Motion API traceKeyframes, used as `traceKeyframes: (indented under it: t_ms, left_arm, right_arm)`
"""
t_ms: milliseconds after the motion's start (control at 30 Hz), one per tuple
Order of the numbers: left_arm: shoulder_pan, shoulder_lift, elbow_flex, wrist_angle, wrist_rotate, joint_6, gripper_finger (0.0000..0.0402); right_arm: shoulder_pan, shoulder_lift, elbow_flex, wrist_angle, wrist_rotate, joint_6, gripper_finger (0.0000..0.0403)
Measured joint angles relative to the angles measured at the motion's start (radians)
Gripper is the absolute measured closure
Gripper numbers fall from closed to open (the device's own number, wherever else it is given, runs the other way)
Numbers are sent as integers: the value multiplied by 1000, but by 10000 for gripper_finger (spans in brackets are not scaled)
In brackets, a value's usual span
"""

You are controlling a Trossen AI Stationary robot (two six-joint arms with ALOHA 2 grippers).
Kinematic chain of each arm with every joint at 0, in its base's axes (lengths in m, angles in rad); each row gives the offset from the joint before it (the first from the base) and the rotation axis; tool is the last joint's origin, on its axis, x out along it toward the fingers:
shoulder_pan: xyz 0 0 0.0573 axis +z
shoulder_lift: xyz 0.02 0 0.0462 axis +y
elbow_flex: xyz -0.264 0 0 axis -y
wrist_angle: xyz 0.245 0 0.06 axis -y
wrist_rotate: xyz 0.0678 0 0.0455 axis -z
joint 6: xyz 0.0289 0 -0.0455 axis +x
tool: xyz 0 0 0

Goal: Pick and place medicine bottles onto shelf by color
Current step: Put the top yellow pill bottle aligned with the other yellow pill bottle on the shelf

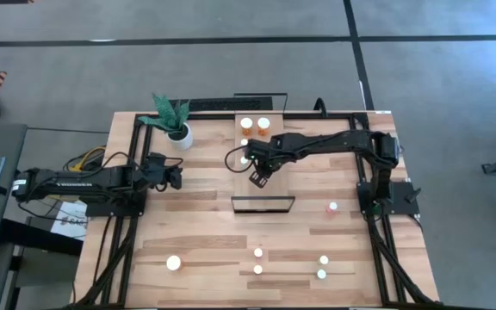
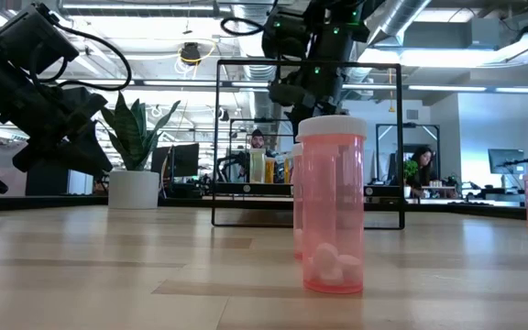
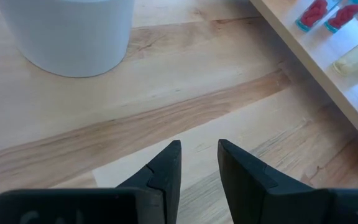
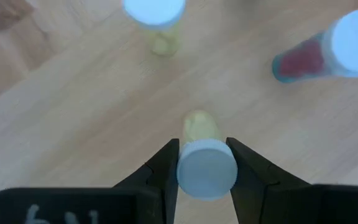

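- Waiting at the left of the surface (image 1: 205, 250), the left gripper (image 1: 177, 176) hangs just above the wood with its jaws parted and empty; the left wrist view shows bare planks under its fingers (image 3: 166, 171).
- Just beyond it stands a white pot (image 1: 180, 136) with a green plant (image 1: 169, 112), near the far left corner.
- Next comes the shelf (image 1: 250, 189), a long light board running from the far edge toward the middle, with a thin black frame (image 1: 263, 204) at its near end.
- At its far end stand two orange bottles (image 1: 247, 126) side by side, and a pale one (image 1: 245, 143) just nearer.
- Over the shelf's middle, the right gripper (image 1: 257, 179) reaches in from the right, its jaws grasping a pale yellow bottle (image 4: 202, 158) by the white cap; whether its base touches the board, I cannot tell.
- On the near part of the surface stand loose bottles: a larger one (image 1: 173, 263), a pair (image 1: 257, 261), another pair (image 1: 322, 267) and a pink one (image 1: 332, 207) near the right arm's base.
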Motion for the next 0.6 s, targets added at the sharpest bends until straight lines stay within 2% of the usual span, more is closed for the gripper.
traceKeyframes:
  t_ms: [600]
  left_arm:
    - [0,0,0,0,2,0,310]
  right_arm:
    - [-24,17,29,-12,-4,-28,273]
